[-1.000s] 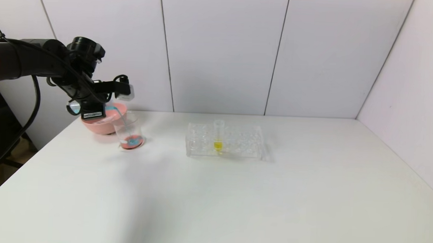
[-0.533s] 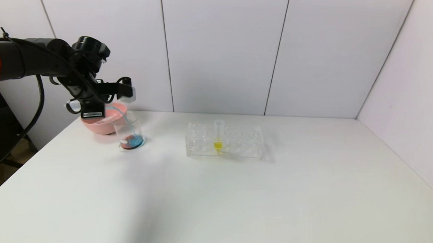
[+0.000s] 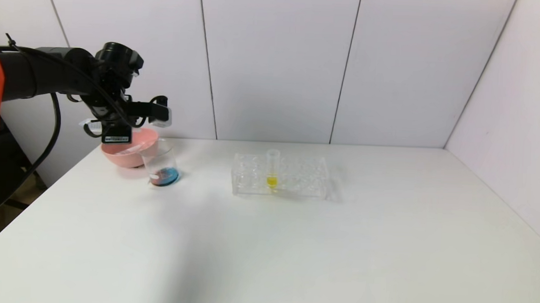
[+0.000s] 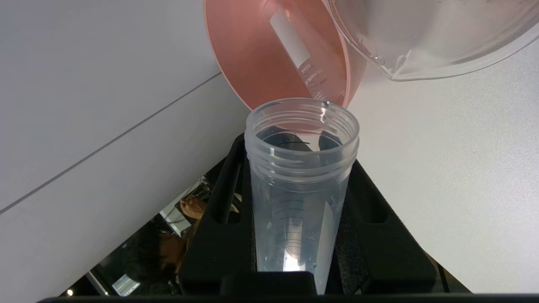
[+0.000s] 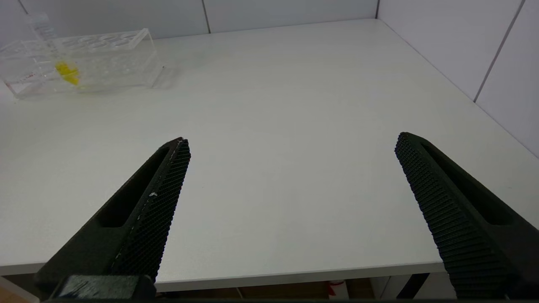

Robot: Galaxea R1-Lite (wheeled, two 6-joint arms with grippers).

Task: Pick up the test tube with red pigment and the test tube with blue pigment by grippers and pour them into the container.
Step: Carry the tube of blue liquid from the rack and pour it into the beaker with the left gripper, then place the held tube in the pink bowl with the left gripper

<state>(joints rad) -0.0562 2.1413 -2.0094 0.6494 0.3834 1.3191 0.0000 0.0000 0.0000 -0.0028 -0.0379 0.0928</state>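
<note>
My left gripper (image 4: 301, 235), raised since earlier, grips an apparently emptied tube (image 4: 301, 176) over the container (image 3: 161, 165); my right gripper (image 5: 290, 198) parted.

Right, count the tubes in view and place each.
3: an empty tube in the left gripper; a labelled one lying in the pink bowl; a yellow one in the rack.

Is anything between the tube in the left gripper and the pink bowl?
Nothing visible. The left gripper holds an emptied clear tube with its mouth facing the pink bowl; the beaker sits beside that path.
</note>
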